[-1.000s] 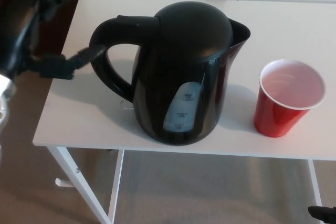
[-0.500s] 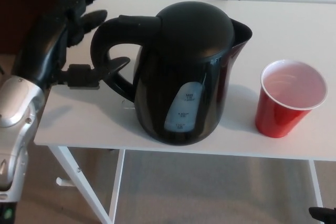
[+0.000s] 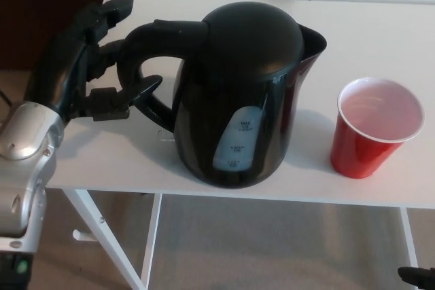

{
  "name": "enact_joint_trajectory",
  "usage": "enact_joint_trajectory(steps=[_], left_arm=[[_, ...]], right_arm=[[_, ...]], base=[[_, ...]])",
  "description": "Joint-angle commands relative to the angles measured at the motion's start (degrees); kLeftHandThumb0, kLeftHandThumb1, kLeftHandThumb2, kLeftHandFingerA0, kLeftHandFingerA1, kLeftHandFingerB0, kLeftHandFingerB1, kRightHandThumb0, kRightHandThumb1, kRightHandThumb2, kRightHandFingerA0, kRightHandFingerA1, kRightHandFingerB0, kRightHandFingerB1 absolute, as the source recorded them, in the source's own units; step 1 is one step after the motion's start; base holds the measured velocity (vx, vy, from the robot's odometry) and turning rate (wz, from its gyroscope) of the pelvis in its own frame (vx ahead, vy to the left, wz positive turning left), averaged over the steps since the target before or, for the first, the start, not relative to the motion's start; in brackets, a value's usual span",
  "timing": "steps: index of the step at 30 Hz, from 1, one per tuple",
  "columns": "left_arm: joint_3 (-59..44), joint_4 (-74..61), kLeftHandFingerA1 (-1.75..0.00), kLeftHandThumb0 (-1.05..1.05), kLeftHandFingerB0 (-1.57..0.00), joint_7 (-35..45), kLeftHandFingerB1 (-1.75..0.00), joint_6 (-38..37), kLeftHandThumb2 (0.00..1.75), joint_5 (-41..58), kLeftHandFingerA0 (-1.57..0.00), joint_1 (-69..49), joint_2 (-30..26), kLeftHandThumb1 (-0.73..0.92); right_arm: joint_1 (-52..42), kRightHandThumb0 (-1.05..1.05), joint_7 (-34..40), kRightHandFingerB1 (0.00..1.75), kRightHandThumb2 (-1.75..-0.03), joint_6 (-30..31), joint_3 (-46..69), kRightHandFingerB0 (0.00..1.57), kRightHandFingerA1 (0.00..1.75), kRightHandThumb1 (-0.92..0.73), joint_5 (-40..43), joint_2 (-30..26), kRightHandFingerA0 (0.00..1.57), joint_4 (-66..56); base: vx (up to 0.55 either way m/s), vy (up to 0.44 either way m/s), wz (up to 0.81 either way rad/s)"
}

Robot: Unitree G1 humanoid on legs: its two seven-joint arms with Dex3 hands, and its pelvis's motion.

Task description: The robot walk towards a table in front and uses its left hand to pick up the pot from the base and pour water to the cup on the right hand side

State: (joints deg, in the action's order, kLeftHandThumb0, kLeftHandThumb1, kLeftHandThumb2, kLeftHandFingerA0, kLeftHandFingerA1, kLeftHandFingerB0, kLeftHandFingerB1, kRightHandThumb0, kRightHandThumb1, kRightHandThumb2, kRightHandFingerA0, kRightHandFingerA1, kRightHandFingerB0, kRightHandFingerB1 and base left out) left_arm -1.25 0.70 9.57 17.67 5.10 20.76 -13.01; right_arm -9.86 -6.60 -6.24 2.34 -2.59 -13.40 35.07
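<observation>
Looking from the near edge of the white table [image 3: 122, 168], we see the black electric kettle [image 3: 238, 100] standing at centre, the red plastic cup [image 3: 374, 130] well apart at its 3 o'clock. At the kettle's 9 o'clock our left hand [image 3: 85, 66] has its fingers [image 3: 109, 13] spread around the handle [image 3: 139, 59], not clamped on it.
</observation>
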Motion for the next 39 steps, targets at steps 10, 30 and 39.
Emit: enact_joint_trajectory(steps=[10, 30, 39], left_arm=[[-0.48, 1.95, -0.41, -0.43, -0.21, -2.77, -0.36, -0.42, 0.64, -1.97, -0.31, 1.19, 0.93, 0.44], [3.15, 1.7, -0.37, -0.34, -0.28, -5.96, -0.31, -2.42, 0.55, -6.88, -0.4, 1.66, 2.77, 0.51], [3.26, 3.87, -0.37, -0.34, -0.31, -6.91, -0.32, -1.79, 0.55, -8.74, -0.41, 2.61, 2.56, 0.51]], right_arm=[[-0.8, -0.22, 0.04, 0.38, -0.55, 2.17, 0.83, 0.43, 0.38, -0.56, 0.13, -0.15, 0.43, -1.57], [-0.8, -0.28, 0.54, 0.43, -0.63, 2.36, 0.86, 0.44, 0.43, -0.54, -0.44, -0.04, 0.43, -4.38], [-1.38, -0.2, 0.27, 0.39, -0.56, 4.2, 0.77, 0.44, 0.39, -0.56, -0.16, 0.37, 0.43, -7.91]], base=[[0.0, 0.0, 0.0], [0.0, 0.0, 0.0], [0.0, 0.0, 0.0]])
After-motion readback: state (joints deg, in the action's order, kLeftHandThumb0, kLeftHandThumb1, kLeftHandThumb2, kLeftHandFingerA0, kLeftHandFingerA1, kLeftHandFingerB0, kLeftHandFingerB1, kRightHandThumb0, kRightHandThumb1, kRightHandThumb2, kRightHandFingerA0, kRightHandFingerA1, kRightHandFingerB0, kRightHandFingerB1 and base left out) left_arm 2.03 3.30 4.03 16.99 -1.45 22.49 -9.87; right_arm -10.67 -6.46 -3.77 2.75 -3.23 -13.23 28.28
